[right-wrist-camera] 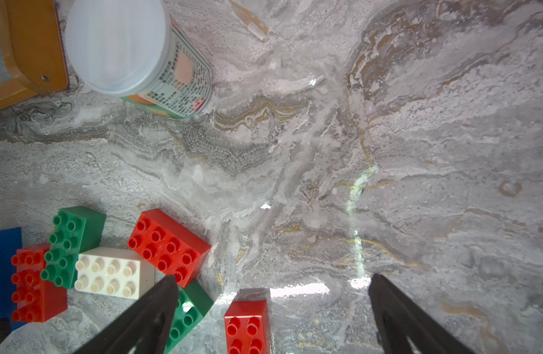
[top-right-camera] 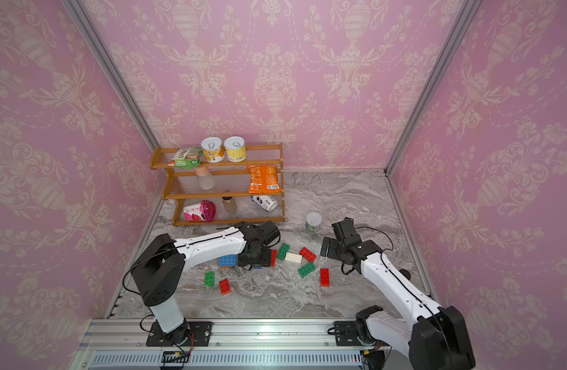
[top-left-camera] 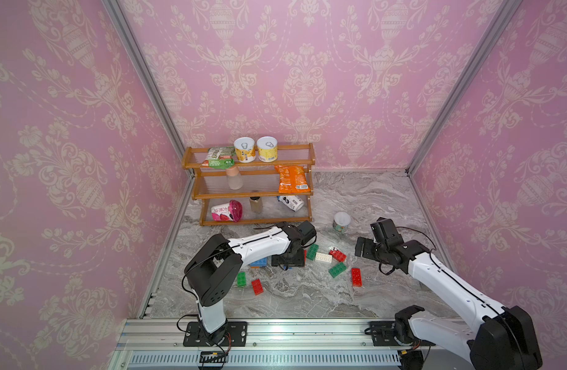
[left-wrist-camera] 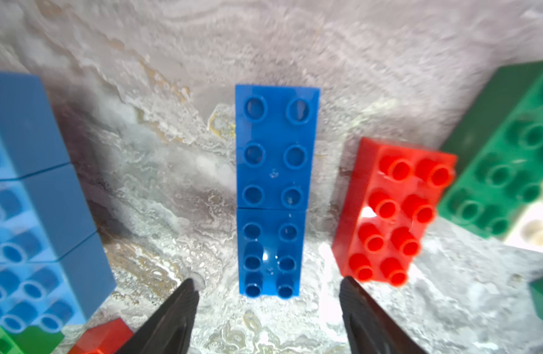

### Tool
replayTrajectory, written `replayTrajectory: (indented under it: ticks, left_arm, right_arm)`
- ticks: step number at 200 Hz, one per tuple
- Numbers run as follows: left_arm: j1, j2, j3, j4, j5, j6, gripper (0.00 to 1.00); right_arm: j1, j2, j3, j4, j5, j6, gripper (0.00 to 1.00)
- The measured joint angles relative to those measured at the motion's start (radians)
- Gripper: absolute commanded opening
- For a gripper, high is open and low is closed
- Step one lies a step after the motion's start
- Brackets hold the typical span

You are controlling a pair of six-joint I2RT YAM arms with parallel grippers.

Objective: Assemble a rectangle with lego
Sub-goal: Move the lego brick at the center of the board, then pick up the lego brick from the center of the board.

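Note:
In the left wrist view two dark blue lego bricks (left-wrist-camera: 273, 190) lie end to end on the marble, studs up, as one long strip. My left gripper (left-wrist-camera: 268, 291) hangs over the strip's near end, open, with its fingers clear of both sides. A light blue stack (left-wrist-camera: 27, 199) lies on one side of the strip, a red brick (left-wrist-camera: 389, 211) and a green brick (left-wrist-camera: 503, 159) on the other. In both top views the left gripper (top-left-camera: 288, 258) covers the strip. My right gripper (top-left-camera: 360, 248) is open and empty above the table, with a red brick (right-wrist-camera: 247, 326) below it.
Loose bricks lie around: green (top-left-camera: 312, 252), white (top-left-camera: 323, 257), red (top-left-camera: 337, 254), green (top-left-camera: 338, 269), red (top-left-camera: 356, 277), green (top-left-camera: 241, 279), red (top-left-camera: 257, 286). A white-lidded cup (top-left-camera: 341, 221) stands behind them. A wooden shelf (top-left-camera: 253, 221) with snacks is at the back left.

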Motion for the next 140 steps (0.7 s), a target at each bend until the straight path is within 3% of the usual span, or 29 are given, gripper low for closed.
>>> replayTrajectory:
  ticks: [24, 82, 140]
  left_arm:
    - [0.000, -0.079, 0.035, -0.014, -0.019, 0.017, 0.99]
    - [0.013, -0.312, 0.002, -0.014, -0.219, 0.008, 0.99]
    - [0.116, -0.684, -0.273, 0.040, -0.471, -0.082, 0.99]
  right_arm:
    - [0.021, -0.003, 0.005, -0.021, 0.020, 0.000, 1.00]
    - [0.193, 0.036, 0.099, -0.057, 0.084, 0.033, 1.00]
    - [0.381, 0.180, 0.185, -0.048, 0.091, 0.117, 1.00]
